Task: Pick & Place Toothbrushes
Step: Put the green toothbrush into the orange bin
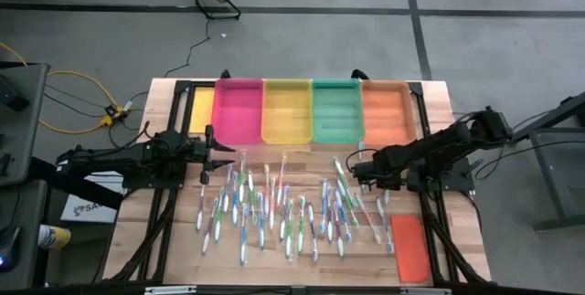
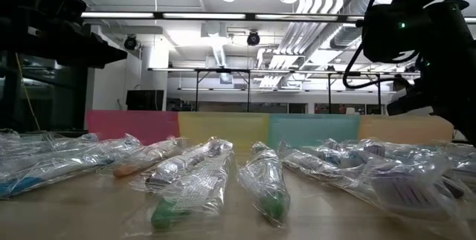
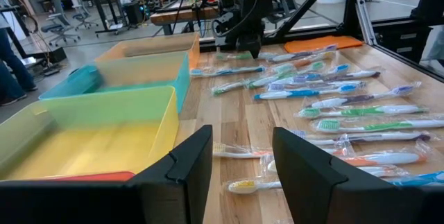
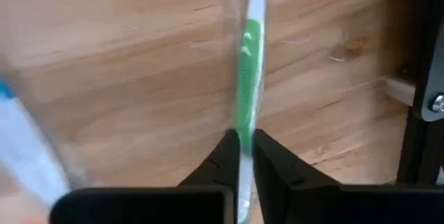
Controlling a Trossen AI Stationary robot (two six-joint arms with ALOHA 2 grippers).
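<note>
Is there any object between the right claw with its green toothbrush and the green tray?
Yes, another toothbrush: the right claw grips the wrapped green-and-white plastic toothbrush, and the other lies before the green plastic tray.

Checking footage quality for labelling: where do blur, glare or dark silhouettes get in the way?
Right wrist view: left edge smeared, only the green toothbrush in the right gripper sharp. Low view: arms silhouetted against bright ceiling lights, wrappers glinting. Left wrist view: left gripper slightly soft.

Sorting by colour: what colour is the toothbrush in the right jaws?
Green and white toothbrush; clearest in the right wrist view.
</note>
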